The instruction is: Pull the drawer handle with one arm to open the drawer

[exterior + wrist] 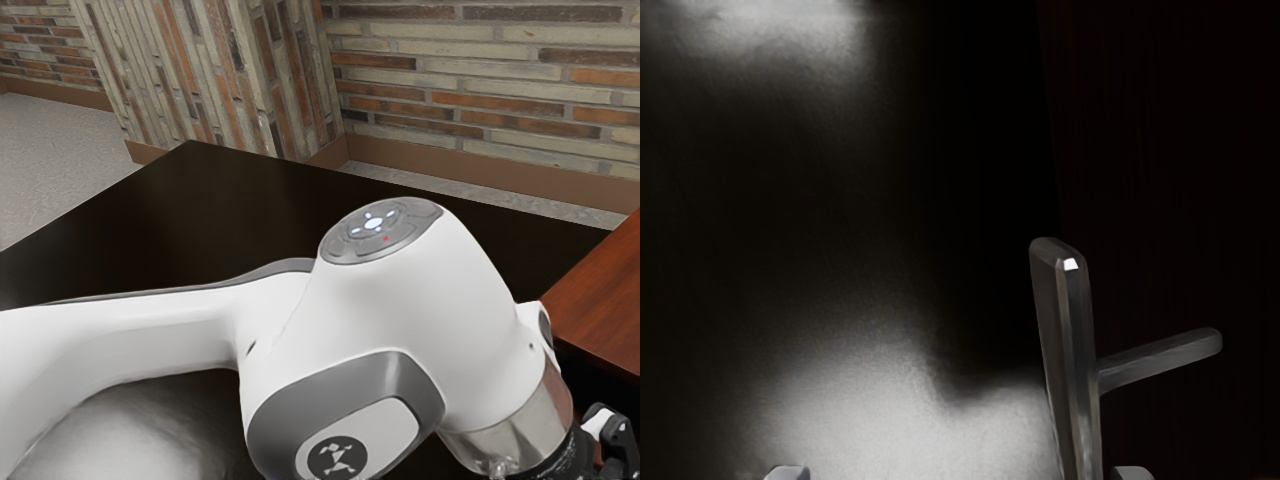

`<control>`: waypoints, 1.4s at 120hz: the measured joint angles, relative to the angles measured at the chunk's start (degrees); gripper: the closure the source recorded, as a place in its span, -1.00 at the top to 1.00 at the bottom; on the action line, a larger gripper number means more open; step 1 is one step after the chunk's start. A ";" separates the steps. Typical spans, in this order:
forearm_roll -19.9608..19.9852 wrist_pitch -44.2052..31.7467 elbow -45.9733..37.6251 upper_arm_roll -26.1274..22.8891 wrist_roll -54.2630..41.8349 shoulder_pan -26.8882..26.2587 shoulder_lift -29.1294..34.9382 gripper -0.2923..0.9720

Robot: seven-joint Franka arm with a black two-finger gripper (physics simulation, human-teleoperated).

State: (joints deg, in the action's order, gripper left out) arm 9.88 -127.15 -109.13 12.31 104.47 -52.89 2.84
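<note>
Approach step. Gripper (958,473) is open and straddles the drawer handle (1070,360) without contact. The wooden cabinet (600,300) sits at the exterior view's 4 o'clock. Next: centre, clamp the bar, pull.

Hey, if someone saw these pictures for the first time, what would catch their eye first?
The big white arm dominates the exterior view's foreground, above a dark table with a brick wall behind. In the wrist view, a grey metal drawer handle stands out bright against its dark surroundings, near the hand.
</note>
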 joint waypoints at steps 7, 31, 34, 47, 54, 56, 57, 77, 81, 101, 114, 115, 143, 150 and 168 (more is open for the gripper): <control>0.00 0.00 -0.04 0.00 0.16 0.15 0.02 0.02; -0.06 0.00 -0.37 -0.05 0.97 -0.35 0.23 0.02; -0.07 0.00 -0.53 -0.04 1.07 -0.43 0.37 0.02; -0.08 0.00 -1.98 -0.03 1.54 -0.85 1.54 0.02; -0.09 -0.01 -2.37 -0.08 1.82 -1.06 1.96 0.02; -0.10 -0.01 -2.45 -0.08 1.89 -1.13 2.07 0.02; -0.10 -0.01 -2.51 -0.08 1.93 -1.16 2.15 0.02; -0.10 -0.01 -4.03 -0.08 2.66 -1.46 3.50 0.02; -0.09 -0.02 -4.37 -0.08 2.79 -1.49 3.86 0.02; -0.13 -0.03 -5.19 -0.10 3.46 -1.70 4.73 0.02; -0.16 -0.03 -5.16 -0.11 3.90 -2.37 4.76 0.02; -0.16 -0.03 -5.16 -0.12 3.93 -2.43 4.78 0.02; -0.14 -0.04 -5.81 -0.17 4.81 -2.92 5.45 0.01; -0.12 -0.17 -6.23 -0.58 5.08 -2.82 5.70 0.02; -0.23 -0.63 -7.66 -1.12 5.89 -3.16 6.94 0.01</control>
State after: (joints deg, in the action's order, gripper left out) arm 9.65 -127.78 -116.79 11.19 110.36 -56.05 9.78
